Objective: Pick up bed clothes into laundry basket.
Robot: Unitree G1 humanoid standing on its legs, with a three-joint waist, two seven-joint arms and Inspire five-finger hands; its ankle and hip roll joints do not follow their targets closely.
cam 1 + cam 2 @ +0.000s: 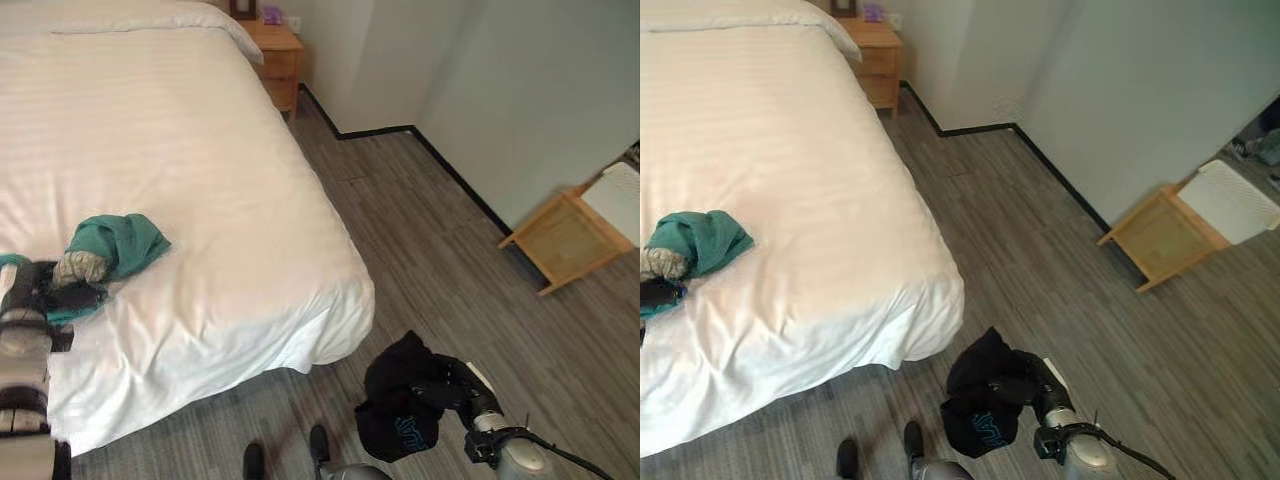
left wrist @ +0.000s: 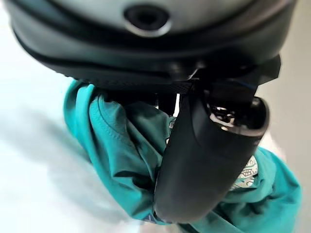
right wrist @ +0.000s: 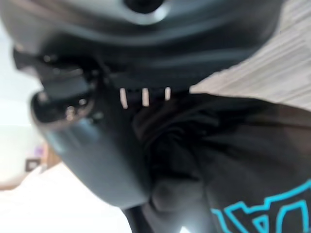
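Note:
A teal garment (image 1: 122, 243) with a pale patterned lining lies bunched on the white bed (image 1: 200, 170) near its lower left corner. My left hand (image 1: 68, 297) rests on its near end, and in the left wrist view the thumb (image 2: 204, 160) presses into the teal cloth (image 2: 114, 141), pinching it. A black garment (image 1: 400, 395) with light-blue print hangs above the floor beside the bed's foot, held by my right hand (image 1: 462, 385). In the right wrist view the fingers curl into the black cloth (image 3: 243, 160).
A wooden nightstand (image 1: 275, 55) stands at the bed's far corner against the wall. A low wooden stand (image 1: 565, 240) with a white object on it sits at the right wall. Grey wood-plank floor (image 1: 440, 250) runs between bed and wall.

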